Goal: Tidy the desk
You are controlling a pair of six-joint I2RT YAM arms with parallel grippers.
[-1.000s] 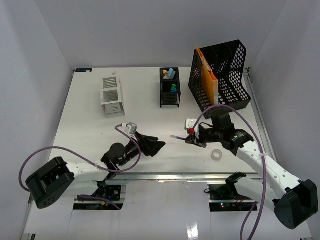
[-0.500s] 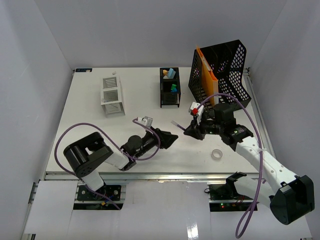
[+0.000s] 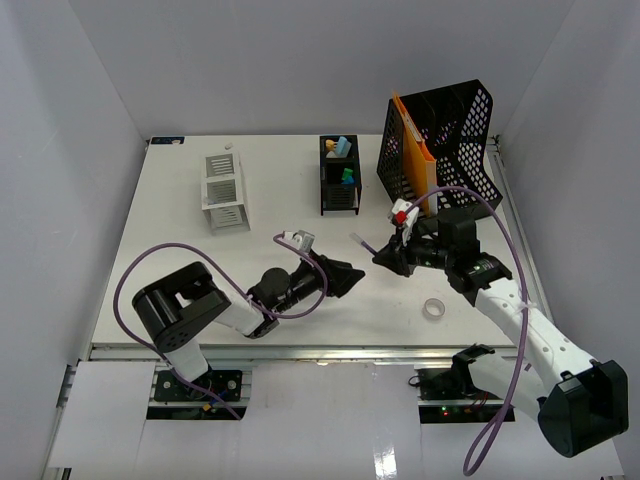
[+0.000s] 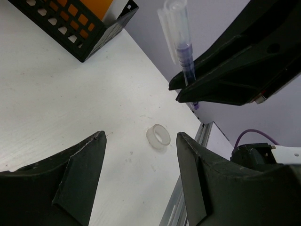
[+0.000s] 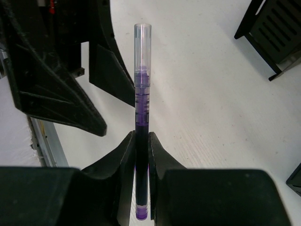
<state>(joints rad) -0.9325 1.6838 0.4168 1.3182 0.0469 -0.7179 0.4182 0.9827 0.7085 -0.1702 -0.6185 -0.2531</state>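
purple ink shows through the clear pen (image 5: 142, 94), which the right gripper (image 5: 142, 141) pinches by its lower end, fingers pressed tight on the barrel and the capped end sticking free. it hangs above the desk (image 3: 170, 230), just in front of the rack (image 3: 455, 150) and a little to its left. the left gripper (image 4: 140, 136) faces it from farther left of the rack, fingers spread with nothing between them, close to the pen but not touching it.

this reads as a hand-over, the pen passing from right to left (likely on its way to the black organiser (image 3: 339, 175) or the white holder (image 3: 224, 190), both left of the rack; i can't say which). to do it well, the left fingers should come round the free, capped stretch of the barrel, clear of the right fingertips, so the two tools don't knock. the barrel should cross the left fingers squarely and sit at the middle of the pads, since a thin round barrel will roll out of a slanted or tip-only grip. the left should close fully before the right lets go. the right should then back off along the pen's length, not sideways, so it doesn't drag the pen askew. the tape ring (image 3: 434, 309) lies on the desk in front of the rack, below and apart from both tools, so it shouldn't be in the way.
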